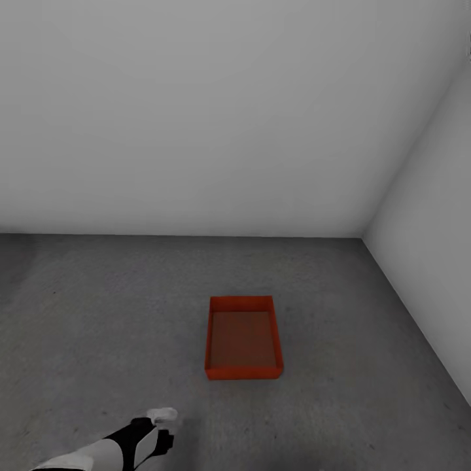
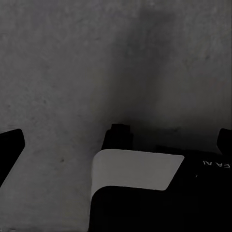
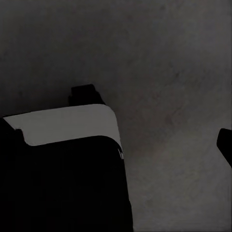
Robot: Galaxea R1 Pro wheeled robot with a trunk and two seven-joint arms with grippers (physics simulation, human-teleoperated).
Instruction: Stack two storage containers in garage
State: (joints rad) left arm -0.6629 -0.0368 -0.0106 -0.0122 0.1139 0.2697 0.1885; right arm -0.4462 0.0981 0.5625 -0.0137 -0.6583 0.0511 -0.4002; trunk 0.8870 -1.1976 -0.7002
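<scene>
- Nearest to me, my left arm (image 1: 124,448) hangs low at the bottom of the head view, black and white, pointing down at the grey floor (image 1: 98,327).
- The left gripper (image 2: 116,140) shows dark finger tips at either edge of its wrist view, set wide apart with bare concrete between them, so I read it as released and holding nothing.
- The right gripper (image 3: 145,140): I see one dark finger tip at the frame edge and the robot's base beside it, but not both fingers clearly, so I cannot tell whether it is released or clenched. Nothing appears to be held in it.
- Further out, one red-orange box (image 1: 243,337) sits flat on the concrete, open side up, well apart from both walls.
- My judgement: it looks light and rigid, with thin straight walls that may slip under a pinch. I would grip over the rim at the middle of a long wall, or pinch the two opposite walls with both arms.
- Beyond it, the white walls (image 1: 196,118) meet in a corner at the right.
- This is the bottom box, I think; the second one has yet to go on top.
</scene>
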